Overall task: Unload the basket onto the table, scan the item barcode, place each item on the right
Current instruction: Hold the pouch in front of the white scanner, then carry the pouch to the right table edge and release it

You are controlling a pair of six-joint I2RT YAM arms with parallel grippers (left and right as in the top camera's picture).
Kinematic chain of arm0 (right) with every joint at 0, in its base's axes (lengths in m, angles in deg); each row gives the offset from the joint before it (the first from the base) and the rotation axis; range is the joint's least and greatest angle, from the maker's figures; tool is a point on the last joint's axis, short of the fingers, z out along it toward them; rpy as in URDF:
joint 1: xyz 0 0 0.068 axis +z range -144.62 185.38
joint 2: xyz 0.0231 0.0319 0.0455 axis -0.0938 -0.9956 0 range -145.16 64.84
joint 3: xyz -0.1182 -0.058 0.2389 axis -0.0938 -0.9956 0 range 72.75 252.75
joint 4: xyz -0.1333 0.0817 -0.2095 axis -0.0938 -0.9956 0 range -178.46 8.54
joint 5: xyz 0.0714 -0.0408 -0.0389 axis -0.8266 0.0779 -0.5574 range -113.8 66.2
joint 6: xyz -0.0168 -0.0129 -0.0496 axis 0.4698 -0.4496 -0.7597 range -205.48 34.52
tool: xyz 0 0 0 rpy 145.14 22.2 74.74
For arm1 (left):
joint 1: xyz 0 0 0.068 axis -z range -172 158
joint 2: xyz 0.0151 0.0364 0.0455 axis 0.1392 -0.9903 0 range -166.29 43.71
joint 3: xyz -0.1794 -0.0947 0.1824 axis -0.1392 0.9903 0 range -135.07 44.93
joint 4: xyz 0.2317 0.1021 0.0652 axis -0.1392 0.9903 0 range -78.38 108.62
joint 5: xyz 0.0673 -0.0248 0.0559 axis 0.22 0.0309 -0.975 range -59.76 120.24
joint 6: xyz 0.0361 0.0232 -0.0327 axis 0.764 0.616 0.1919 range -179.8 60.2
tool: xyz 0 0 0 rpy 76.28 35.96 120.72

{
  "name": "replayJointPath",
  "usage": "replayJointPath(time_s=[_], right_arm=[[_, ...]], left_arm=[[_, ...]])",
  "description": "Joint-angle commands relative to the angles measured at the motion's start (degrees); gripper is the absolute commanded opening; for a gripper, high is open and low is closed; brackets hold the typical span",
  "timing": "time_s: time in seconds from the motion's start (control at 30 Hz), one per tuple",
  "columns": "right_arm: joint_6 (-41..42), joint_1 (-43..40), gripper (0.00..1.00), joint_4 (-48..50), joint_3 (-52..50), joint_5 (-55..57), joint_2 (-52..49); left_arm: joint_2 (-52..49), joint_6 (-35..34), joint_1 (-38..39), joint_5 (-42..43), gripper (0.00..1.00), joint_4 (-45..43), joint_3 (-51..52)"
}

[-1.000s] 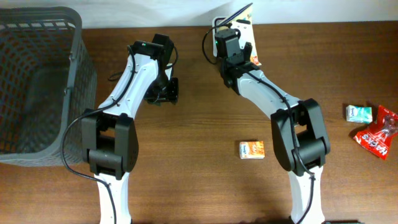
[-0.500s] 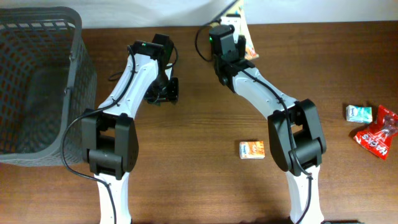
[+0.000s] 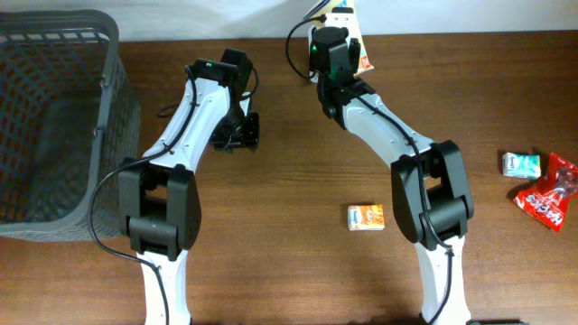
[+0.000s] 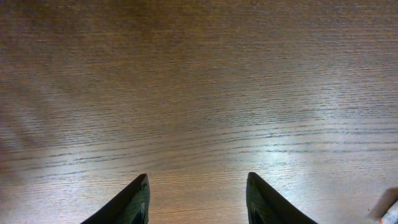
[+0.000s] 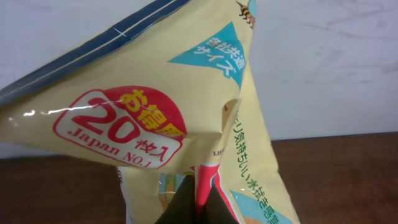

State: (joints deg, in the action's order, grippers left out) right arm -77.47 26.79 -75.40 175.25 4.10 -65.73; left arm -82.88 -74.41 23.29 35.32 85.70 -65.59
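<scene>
Right pincer [image 5: 198, 200] clamped on yellow pouch [image 5: 155, 106], bench [image 3: 289, 226] 12 o'clock edge, seemingly lifted. Left pincer [image 4: 198, 199] apart, empty, over bench.

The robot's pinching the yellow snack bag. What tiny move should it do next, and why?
Probably rotate the wrist so the yellow bag, pinched in the right gripper, turns slowly. The side facing the right wrist camera shows only big printed lettering and no barcode, so the barcode likely sits on a hidden side.

Right wrist view: yellow packet [image 5: 186, 118] cropped top, left and bottom (overhead: mostly hidden by right pincer [image 5: 198, 199]); basket [image 3: 117, 99] cropped left.
</scene>
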Motion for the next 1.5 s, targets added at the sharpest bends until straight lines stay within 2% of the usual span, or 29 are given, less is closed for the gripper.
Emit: replayJointPath(time_s=[0.0, 0.77, 0.9, 1.13, 1.47], right_arm=[[-0.74, -0.61, 0.04, 0.44, 1.33, -0.35, -0.22], [-2.03, -2.14, 0.04, -7.54, 1.36, -0.55, 1.51], [-2.03, -2.14, 0.04, -9.42, 1.51, -8.02, 3.13], [1.90, -2.16, 0.04, -15.82, 1.51, -9.97, 2.71], [1.20, -2.32, 0.04, -16.59, 2.89, -1.68, 4.37]], left_arm=[[0.94, 0.07, -0.07, -0.39, 0.48, -0.09, -0.31], [0.94, 0.07, -0.07, -0.39, 0.49, -0.57, -0.31], [0.94, 0.04, -0.07, -0.37, 0.48, -1.05, -0.31], [0.94, 0.04, -0.07, 0.09, 0.48, -1.40, -0.31], [0.94, 0.04, -0.07, 0.04, 0.48, -1.18, -0.31]])
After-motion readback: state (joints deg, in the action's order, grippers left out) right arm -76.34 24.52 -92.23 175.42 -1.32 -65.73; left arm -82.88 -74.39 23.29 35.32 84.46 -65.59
